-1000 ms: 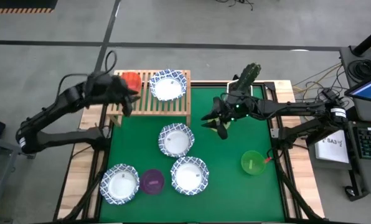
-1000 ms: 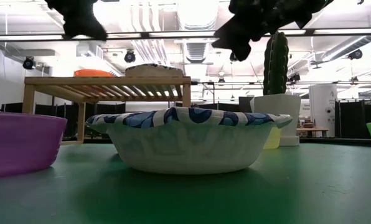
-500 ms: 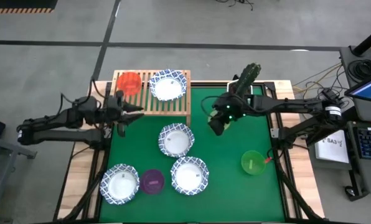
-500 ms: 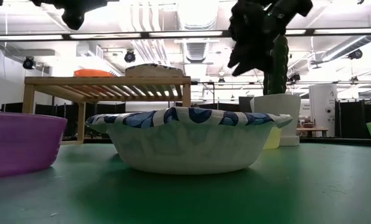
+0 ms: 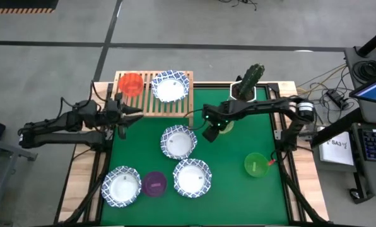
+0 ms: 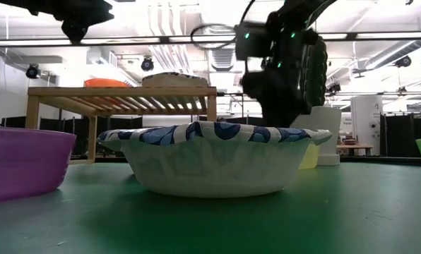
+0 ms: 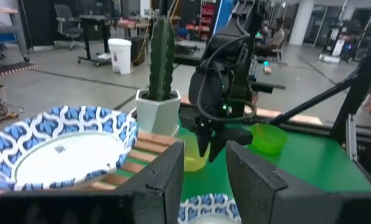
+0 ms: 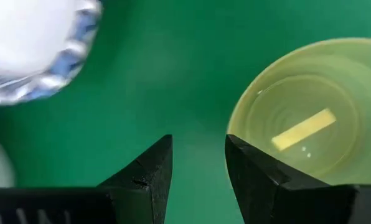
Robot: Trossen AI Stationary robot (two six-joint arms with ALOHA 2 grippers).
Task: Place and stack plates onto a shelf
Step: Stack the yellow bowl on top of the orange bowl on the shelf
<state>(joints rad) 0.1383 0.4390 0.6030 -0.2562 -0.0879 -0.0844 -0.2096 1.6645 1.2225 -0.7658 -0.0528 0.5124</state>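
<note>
Right gripper, fingers apart, hangs over the yellow dish near the counter's back edge. It may clip the rim and skid it. Left gripper, open, waits beside the shelf.

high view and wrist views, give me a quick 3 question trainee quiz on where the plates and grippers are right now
1. True or false: two dishes sit on the shelf.
2. Which dish is the right gripper closest to? A) purple dish B) yellow-green dish C) green dish
3. Fill in: the left gripper hovers beside the shelf's ____ edge, left or right in the high view.

Key:
1. True: the red dish and a patterned plate.
2. B: the yellow-green dish lies just past its open fingers.
3. Left.
</note>
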